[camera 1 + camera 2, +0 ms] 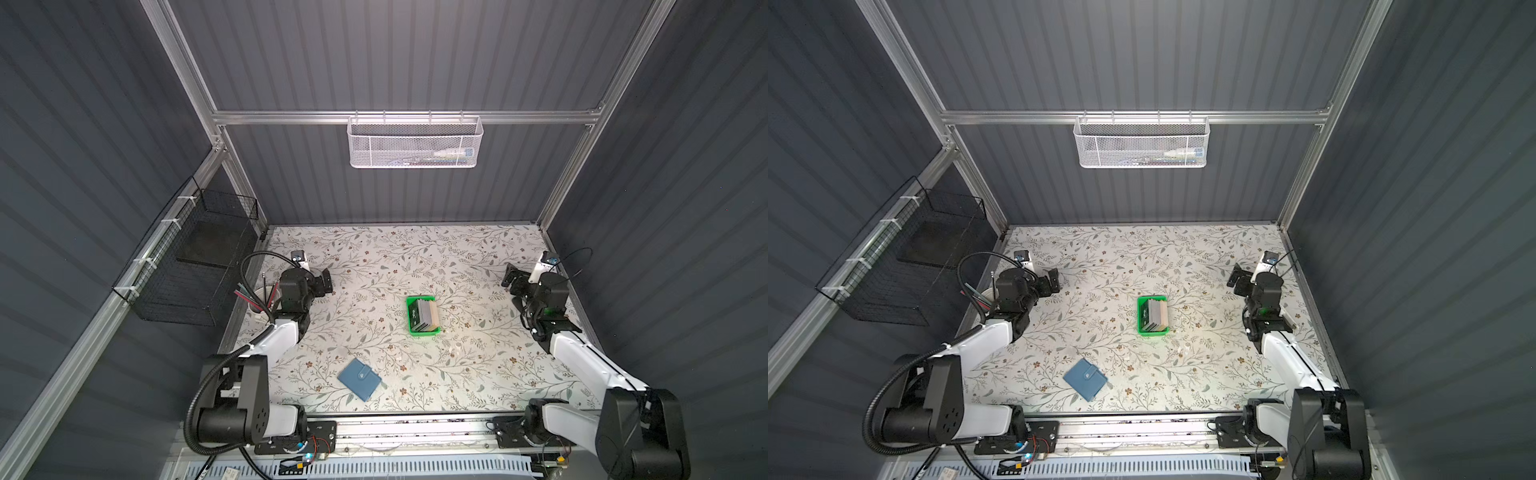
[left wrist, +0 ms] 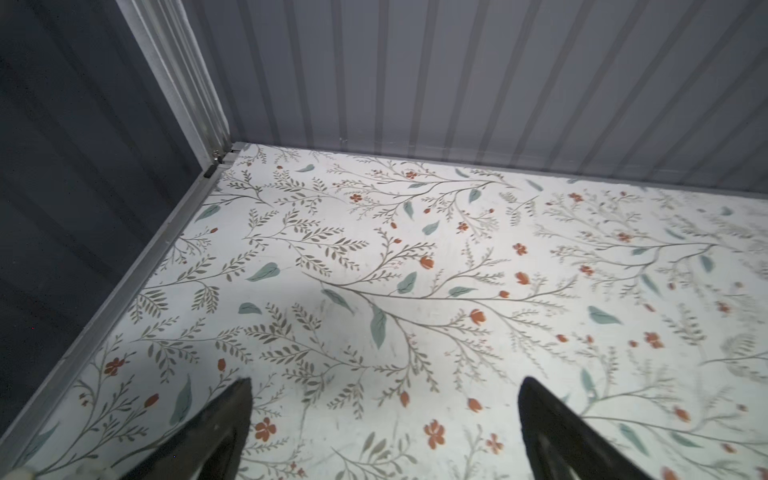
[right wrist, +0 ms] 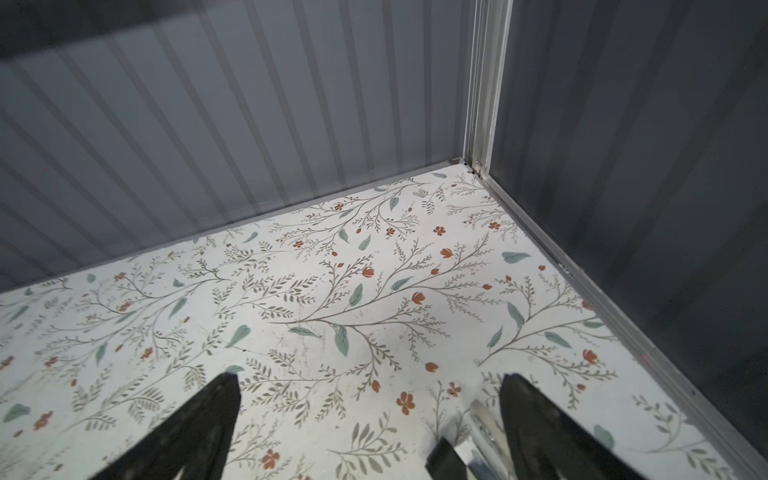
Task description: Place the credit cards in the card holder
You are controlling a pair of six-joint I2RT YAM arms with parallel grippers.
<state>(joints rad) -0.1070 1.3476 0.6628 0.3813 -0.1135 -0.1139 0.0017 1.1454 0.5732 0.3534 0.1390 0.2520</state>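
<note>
top views: both arms are folded at the elbow along the side edges of the table (image 1: 374, 257). the left gripper (image 1: 326, 280) and the right gripper (image 1: 509, 276) point inward, with jaws spread and holding nothing. the credit cards (image 1: 426, 316) sit in the green tray (image 1: 409, 318) near the centre. the card holder (image 1: 360, 379) lies closed near the front edge, well apart from both grippers.
left wrist view: the fingers (image 2: 224, 424) are spread wide above the floral surface.
right wrist view: the fingers (image 3: 208, 419) are spread wide and released.
</note>
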